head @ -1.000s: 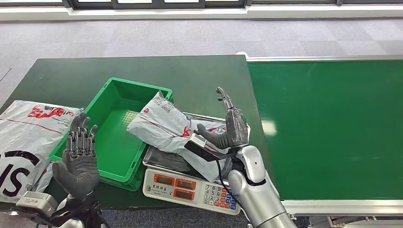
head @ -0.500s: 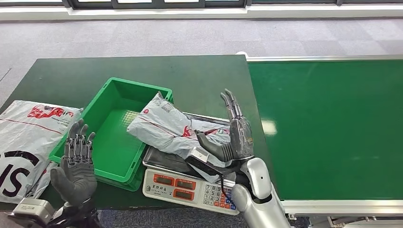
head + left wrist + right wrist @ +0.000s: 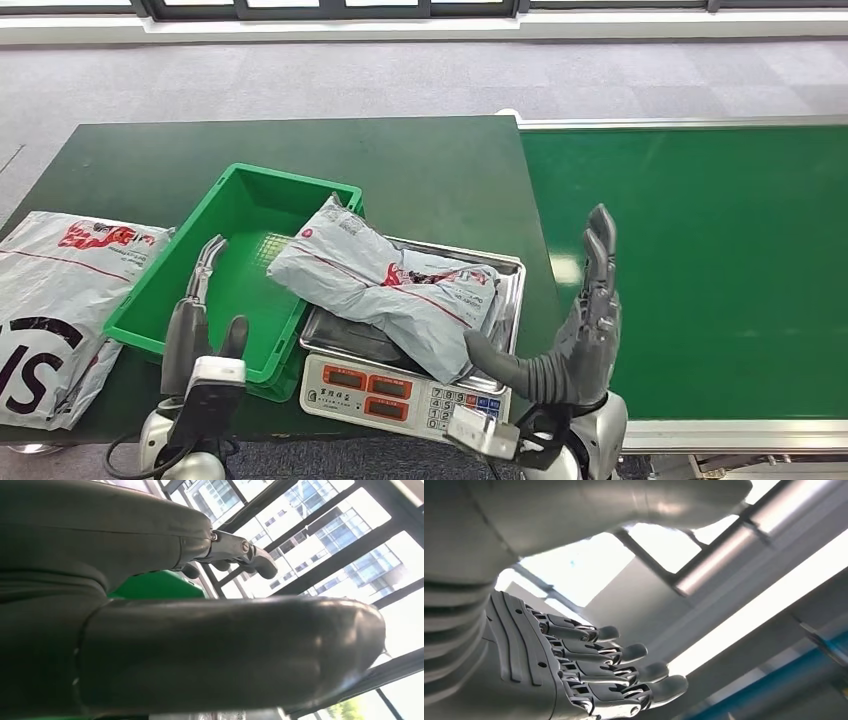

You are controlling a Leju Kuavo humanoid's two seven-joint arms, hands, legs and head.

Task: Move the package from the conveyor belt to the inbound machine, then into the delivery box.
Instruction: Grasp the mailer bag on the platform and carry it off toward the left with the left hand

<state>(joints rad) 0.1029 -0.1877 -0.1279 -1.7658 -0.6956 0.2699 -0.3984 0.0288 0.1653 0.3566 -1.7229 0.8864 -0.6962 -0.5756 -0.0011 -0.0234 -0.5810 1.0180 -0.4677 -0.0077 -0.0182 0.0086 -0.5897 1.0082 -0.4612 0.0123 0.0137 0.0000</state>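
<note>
Grey carpet and a window strip run behind my dark green table. At the table's 9 o'clock edge lie spare white mailers, not my concern. My left hand is raised at the near edge by the bin, fingers straight and apart, holding nothing. That green bin is the delivery box, I take it, and no parcel is inside. The package, a grey mailer, lies on the tray of the scale, its 10 o'clock corner overhanging the bin's rim. My right hand stands upright at the scale's 3 o'clock side, fingers straight and together, empty, apart from the package. The conveyor lies beyond it. I judge the belt-to-scale leg done; the move into the bin remains.
</note>
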